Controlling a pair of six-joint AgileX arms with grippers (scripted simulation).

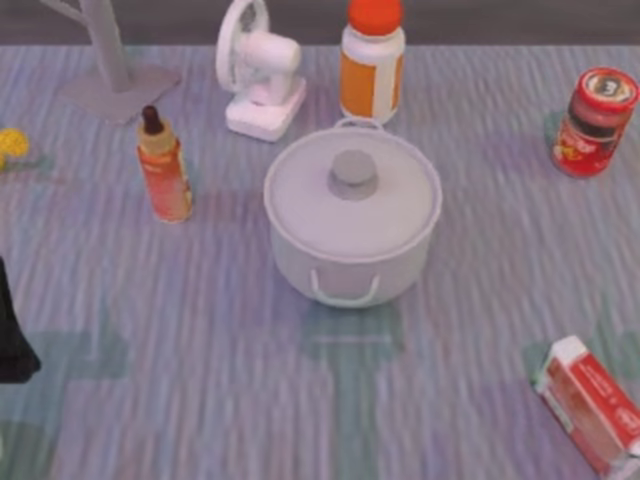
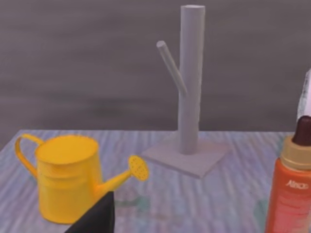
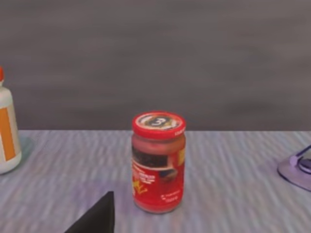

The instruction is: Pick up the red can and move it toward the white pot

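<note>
Starting at the left edge of the top view, a dark part of the left arm (image 1: 14, 335) sits low beside the table (image 1: 200, 380), and only a black fingertip (image 2: 95, 218) shows in its wrist view, so its opening cannot be told. A yellow watering can (image 2: 65, 177) stands at the far left edge, with a grey peg stand (image 1: 115, 75) on a flat square base behind it. Next comes a slim orange bottle (image 1: 165, 170) with a dark cap, upright. A white fan-shaped appliance (image 1: 258, 75) stands at the rear, and a white bottle with an orange cap and orange label (image 1: 372, 62) stands just beside it. The white pot (image 1: 352, 215), lid on and grey knob centred, occupies the middle of the table. The red can (image 1: 594, 122) stands upright near the rear right, well apart from the pot, untouched. A red-and-white carton (image 1: 592, 405) lies flat at the front right corner. The right gripper is outside the top view; its wrist view shows one black fingertip (image 3: 95, 218) short of the can (image 3: 158, 162), holding nothing, and its opening cannot be told.
</note>
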